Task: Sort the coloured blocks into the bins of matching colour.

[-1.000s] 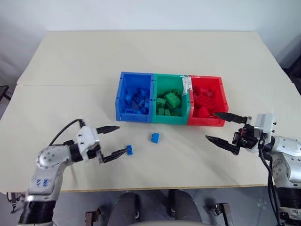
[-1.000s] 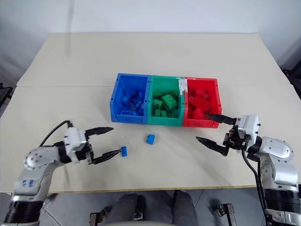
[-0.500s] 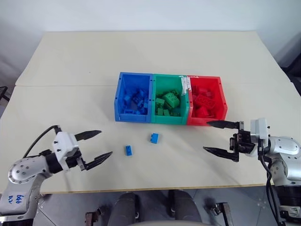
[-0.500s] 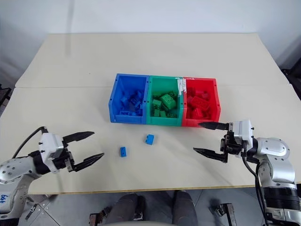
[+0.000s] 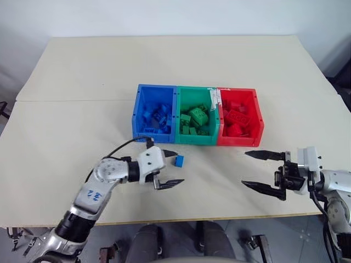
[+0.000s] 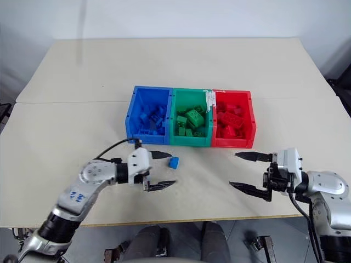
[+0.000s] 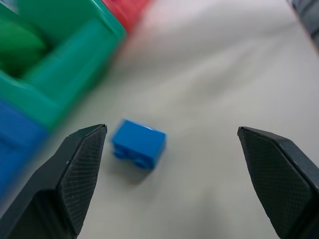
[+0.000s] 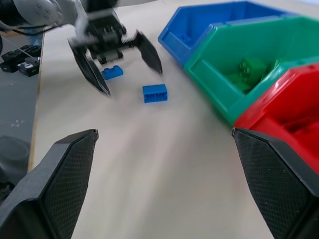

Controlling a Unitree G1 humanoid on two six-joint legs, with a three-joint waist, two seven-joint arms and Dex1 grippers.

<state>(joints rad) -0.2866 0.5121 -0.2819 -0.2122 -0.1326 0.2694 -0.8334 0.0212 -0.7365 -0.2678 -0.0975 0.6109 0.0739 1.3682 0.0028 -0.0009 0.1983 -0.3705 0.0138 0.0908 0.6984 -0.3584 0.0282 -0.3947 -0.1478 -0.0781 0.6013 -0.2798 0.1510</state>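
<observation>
Two blue blocks, one (image 5: 179, 160) before the green bin (image 5: 195, 140) and one (image 8: 112, 72) behind my wide-open left gripper (image 5: 167, 168), remain on the table (image 5: 77, 126) for the blue bin (image 5: 138, 116); my right gripper (image 5: 262, 171) is open, empty.

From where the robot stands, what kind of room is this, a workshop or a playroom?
Probably a plain test room or lab: a bare beige table against a white wall, three sorting bins of toy bricks, and a loose blue brick on the table near the robot's left gripper.

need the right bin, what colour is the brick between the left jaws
Blue. The brick shows best in the left wrist view, lying on the table between the open jaws.
</observation>
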